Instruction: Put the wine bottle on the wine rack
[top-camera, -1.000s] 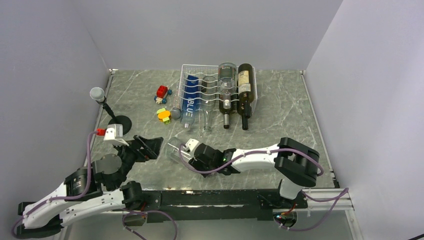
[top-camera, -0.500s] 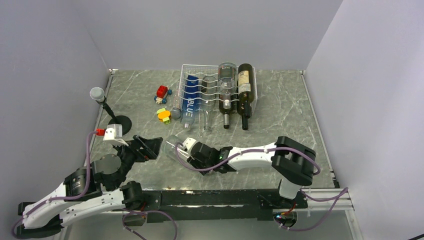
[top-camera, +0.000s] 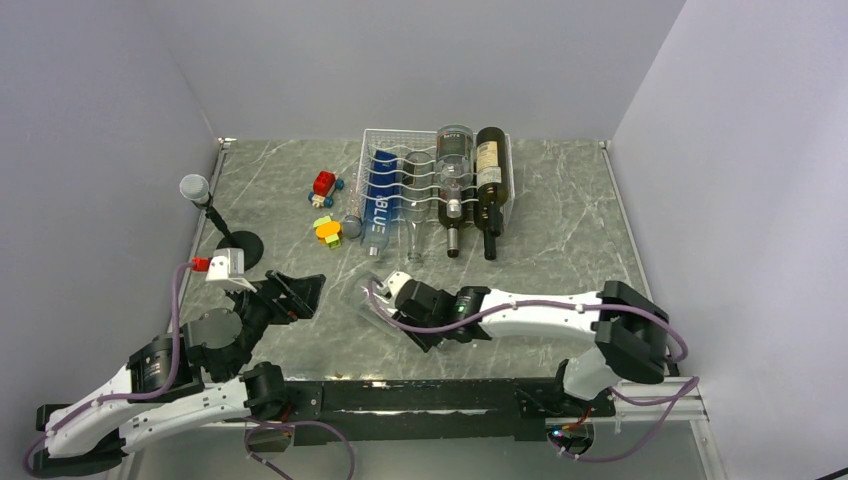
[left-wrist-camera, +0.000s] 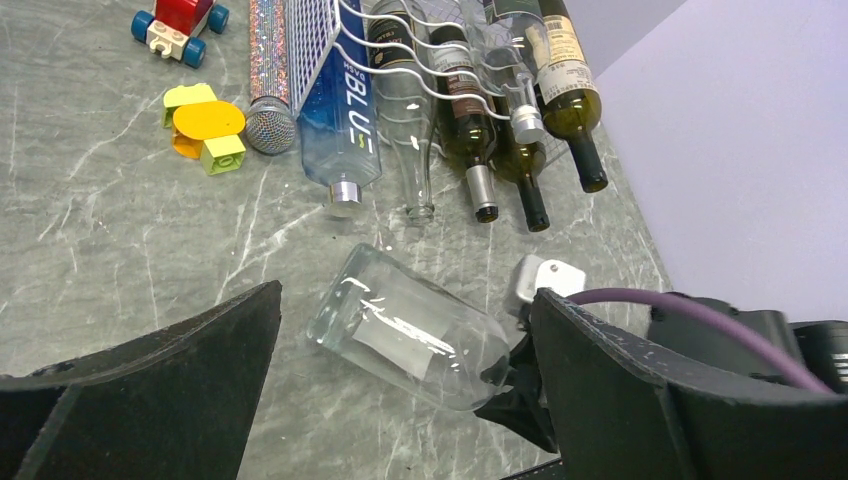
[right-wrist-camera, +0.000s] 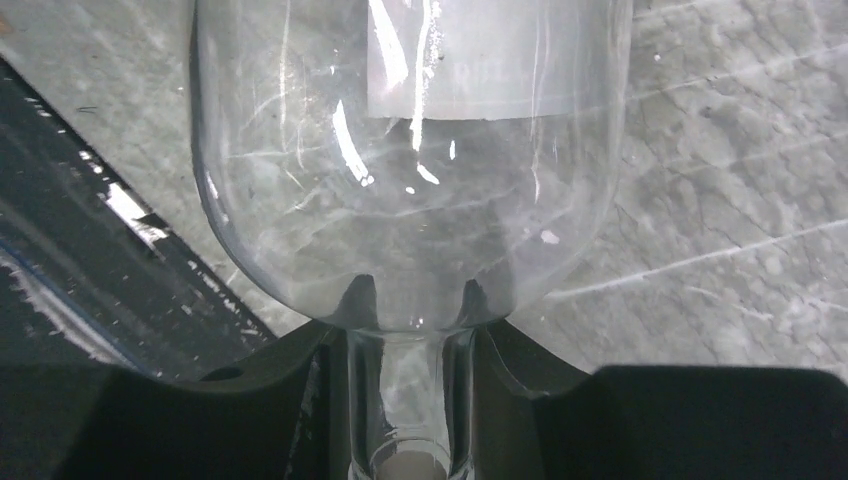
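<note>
A clear, empty wine bottle (top-camera: 373, 298) lies tilted over the marble table, base pointing far-left. It also shows in the left wrist view (left-wrist-camera: 410, 325) and fills the right wrist view (right-wrist-camera: 400, 150). My right gripper (top-camera: 398, 303) is shut on its neck (right-wrist-camera: 410, 400), with one finger (right-wrist-camera: 320, 400) on each side. My left gripper (top-camera: 292, 294) is open and empty, to the left of the bottle, which shows between its fingers (left-wrist-camera: 150, 390). The white wire wine rack (top-camera: 378, 138) stands at the back and holds a blue bottle (top-camera: 380, 195), two clear ones (top-camera: 413, 195) and three dark ones (top-camera: 489, 180).
A red toy car (top-camera: 324, 184), a yellow-green block toy (top-camera: 327, 231) and a glittery silver microphone (left-wrist-camera: 268, 70) lie left of the rack. A microphone on a black stand (top-camera: 195, 187) is at the left edge. Grey walls enclose the table.
My right arm has swung its elbow to the right, and the gripper with the clear bottle has shifted right, away from my left gripper. The left arm has not moved.
</note>
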